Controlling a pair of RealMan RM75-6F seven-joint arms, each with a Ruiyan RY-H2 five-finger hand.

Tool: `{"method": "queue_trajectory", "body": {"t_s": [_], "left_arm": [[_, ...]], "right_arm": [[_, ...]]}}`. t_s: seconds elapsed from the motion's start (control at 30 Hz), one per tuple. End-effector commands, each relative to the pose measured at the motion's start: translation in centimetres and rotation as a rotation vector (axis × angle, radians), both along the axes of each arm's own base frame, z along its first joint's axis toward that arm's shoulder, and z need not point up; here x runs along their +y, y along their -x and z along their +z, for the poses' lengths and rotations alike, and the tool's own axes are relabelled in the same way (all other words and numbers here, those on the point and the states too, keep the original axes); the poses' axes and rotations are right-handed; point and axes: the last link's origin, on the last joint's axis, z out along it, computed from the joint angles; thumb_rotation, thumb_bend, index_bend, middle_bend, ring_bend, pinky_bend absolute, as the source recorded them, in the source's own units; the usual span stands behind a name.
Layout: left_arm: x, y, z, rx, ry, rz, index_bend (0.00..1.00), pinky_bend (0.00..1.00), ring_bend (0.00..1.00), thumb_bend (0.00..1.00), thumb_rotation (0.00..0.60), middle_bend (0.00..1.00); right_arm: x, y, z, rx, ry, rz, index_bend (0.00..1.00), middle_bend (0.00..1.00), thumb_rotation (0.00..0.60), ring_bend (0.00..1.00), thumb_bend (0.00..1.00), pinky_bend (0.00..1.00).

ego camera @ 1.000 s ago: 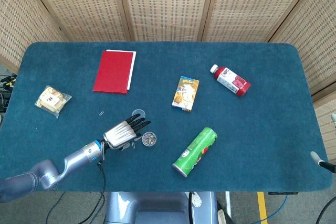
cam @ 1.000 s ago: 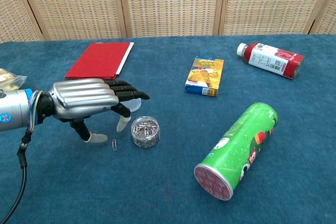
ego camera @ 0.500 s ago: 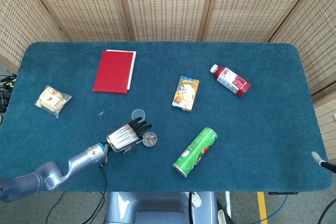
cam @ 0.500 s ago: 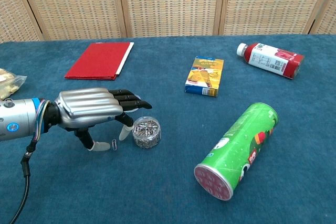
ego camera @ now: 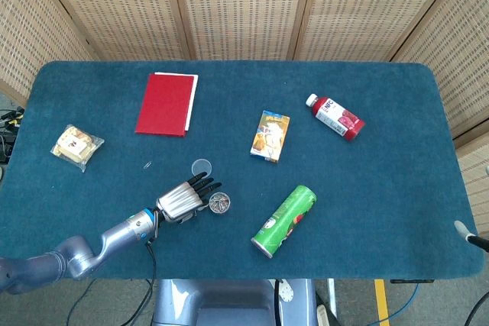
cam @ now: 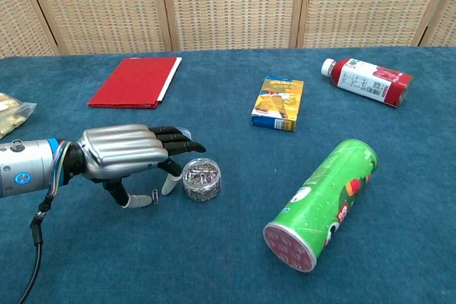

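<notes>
The left hand [cam: 125, 154] hovers palm down over the blue table [ego camera: 382, 211], most of its fingers [cam: 178, 146] stretched nearly flat and a little apart, its index finger and thumb angled down toward the cloth; it has hold of nothing. Just off the fingertips, at about 4 o'clock from the hand in the chest view, stands a small clear tub [cam: 201, 179] heaped with paper clips, one fingertip just beside its left wall; whether they touch cannot be told. A single loose clip [cam: 154, 196] lies on the cloth under the hand, close to the thumb. In the head view, a clear round lid [ego camera: 201, 166] rests at 12 o'clock from the tub [ego camera: 220, 202], near the fingertips of the hand [ego camera: 179, 199]. A green can [cam: 320, 202] lies on its side at 3 o'clock from the tub, well apart. Farther back are a red folder [cam: 135, 81] at 11 o'clock, a yellow box [cam: 278, 102] at 1 o'clock and a red bottle [cam: 367, 81] on its side at 2 o'clock. A bagged snack [ego camera: 76, 146] sits at the table's left edge, at 10 o'clock from the hand. The right hand's fingertips show at the right edge of the head view.
</notes>
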Motion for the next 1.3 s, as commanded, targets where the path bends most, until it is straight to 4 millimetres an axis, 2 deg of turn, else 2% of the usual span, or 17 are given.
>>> {"method": "queue_trajectory", "body": {"t_s": [0.03, 0.4, 0.67, 1.07, 1.2, 1.3], "left_arm": [[0.0, 0.1, -0.1, -0.002, -0.001, 0.003, 0.49, 0.0, 0.0, 0.36, 0.6, 0.0], [-0.1, 1.0, -0.3, -0.009, -0.006, 0.031, 0.55, 0.0, 0.0, 0.37, 0.6, 0.0], [-0.3, 1.1, -0.2, -0.017, -0.007, 0.035, 0.68, 0.0, 0.0, 0.38, 0.6, 0.0], [-0.3, 1.1, 0.0, -0.017, -0.013, 0.038, 0.7, 0.0, 0.0, 0.39, 0.6, 0.0], [-0.1, 1.1, 0.8, -0.032, -0.028, 0.04, 0.71, 0.0, 0.0, 0.39, 0.6, 0.0], [0.0, 1.2, 2.2, -0.051, -0.046, 0.03, 0.71, 0.0, 0.0, 0.39, 0.6, 0.0]], "right_arm": [[0.0, 0.0, 0.0, 0.001, 0.0, 0.001, 0.0, 0.0, 0.6, 0.0, 0.0, 0.0], [0.0, 0.0, -0.1, 0.001, -0.005, 0.003, 0.0, 0.0, 0.6, 0.0, 0.0, 0.0], [0.0, -0.1, -0.2, 0.001, -0.008, 0.004, 0.0, 0.0, 0.6, 0.0, 0.0, 0.0], [0.1, -0.1, -0.1, -0.004, -0.011, 0.009, 0.0, 0.0, 0.6, 0.0, 0.0, 0.0], [0.1, -0.2, -0.1, -0.006, -0.011, 0.011, 0.0, 0.0, 0.6, 0.0, 0.0, 0.0], [0.1, -0.2, 0.0, -0.007, -0.009, 0.013, 0.0, 0.0, 0.6, 0.0, 0.0, 0.0]]}}
